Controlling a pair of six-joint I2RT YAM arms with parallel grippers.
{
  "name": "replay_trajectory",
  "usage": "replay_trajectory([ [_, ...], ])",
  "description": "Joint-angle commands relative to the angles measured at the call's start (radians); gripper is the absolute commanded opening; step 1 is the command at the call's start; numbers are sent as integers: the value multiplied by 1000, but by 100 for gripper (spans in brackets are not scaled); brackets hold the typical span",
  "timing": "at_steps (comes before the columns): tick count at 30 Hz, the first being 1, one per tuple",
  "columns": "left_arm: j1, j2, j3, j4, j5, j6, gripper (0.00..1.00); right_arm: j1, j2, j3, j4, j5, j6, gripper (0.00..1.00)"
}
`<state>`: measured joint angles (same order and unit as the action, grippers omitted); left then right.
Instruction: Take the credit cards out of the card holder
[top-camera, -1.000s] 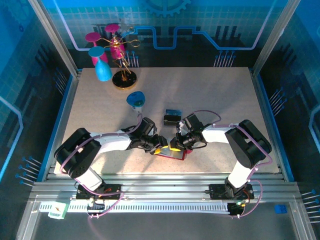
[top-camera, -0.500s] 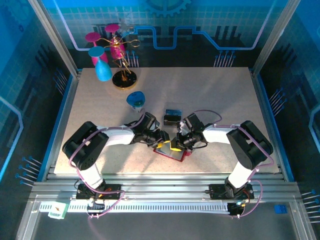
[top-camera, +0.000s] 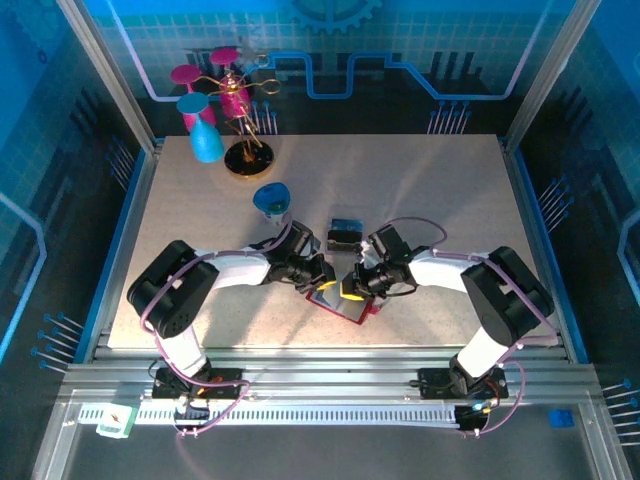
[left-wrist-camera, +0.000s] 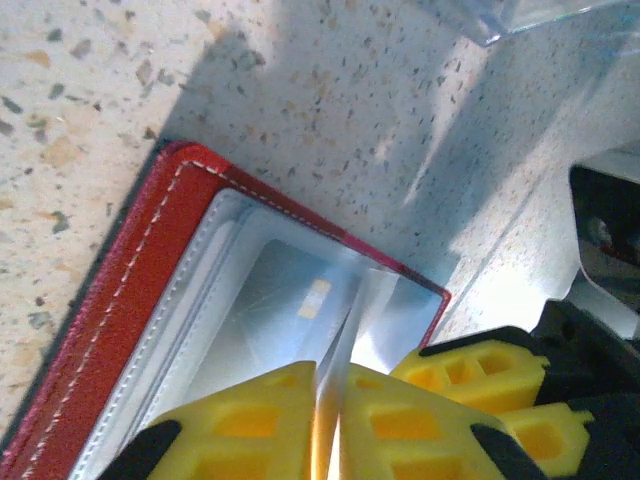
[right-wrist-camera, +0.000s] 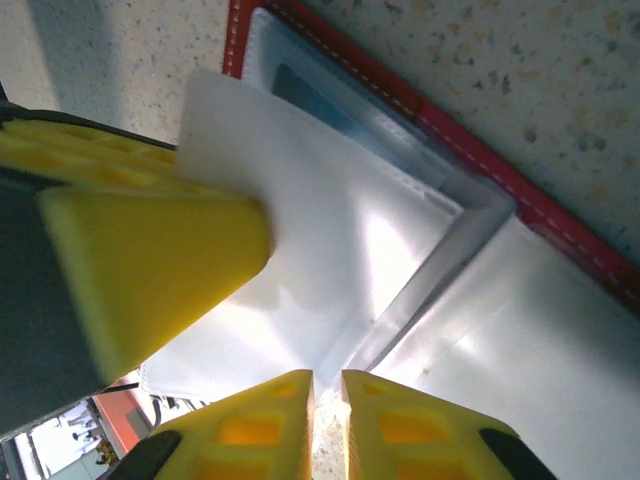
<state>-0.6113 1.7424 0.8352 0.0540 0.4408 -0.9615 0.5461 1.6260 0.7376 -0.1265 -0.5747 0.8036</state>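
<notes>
The red card holder (top-camera: 348, 309) lies open on the table near the front, its grey-blue pockets up (left-wrist-camera: 120, 330) (right-wrist-camera: 470, 150). A bluish credit card (left-wrist-camera: 290, 300) with a gold chip lies in a pocket. My left gripper (top-camera: 322, 286) (left-wrist-camera: 333, 395) is shut on a thin pale sheet (left-wrist-camera: 355, 320) standing up from the holder; whether it is a card or a pocket leaf I cannot tell. My right gripper (top-camera: 351, 291) (right-wrist-camera: 327, 400) is slightly open at the raised fold of the holder's inner leaf (right-wrist-camera: 420, 270), close against the left fingers (right-wrist-camera: 150, 260).
A clear plastic tray (top-camera: 345, 233) (left-wrist-camera: 530, 15) holding something dark and bluish sits just behind the grippers. A blue cup (top-camera: 270, 198) lies farther back. A gold stand with pink and blue goblets (top-camera: 228, 115) occupies the back left corner.
My left gripper has slid a little toward the back over the holder and closed on the thin sheet. The right gripper has stayed on the holder.
</notes>
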Motion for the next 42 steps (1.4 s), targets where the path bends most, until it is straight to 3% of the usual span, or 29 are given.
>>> replay_trajectory([
  [1, 6, -20, 25, -65, -16, 45, 7, -12, -67, 41, -73, 26, -18, 18],
  [11, 37, -131, -5, -143, -82, 46, 4, -23, -171, 61, -297, 78, -95, 21],
  [17, 46, -164, -27, -154, -94, 39, 4, 7, -243, 98, -541, 279, -153, 35],
  [29, 48, -136, -27, -138, -53, 37, 5, 123, -129, 104, -360, 220, -5, 44],
  [37, 48, -129, -29, -123, -45, 33, 5, 162, -69, 132, -414, 358, -18, 42],
  [42, 48, -132, -29, -126, -40, 33, 6, 157, -63, 120, -386, 335, -18, 27],
])
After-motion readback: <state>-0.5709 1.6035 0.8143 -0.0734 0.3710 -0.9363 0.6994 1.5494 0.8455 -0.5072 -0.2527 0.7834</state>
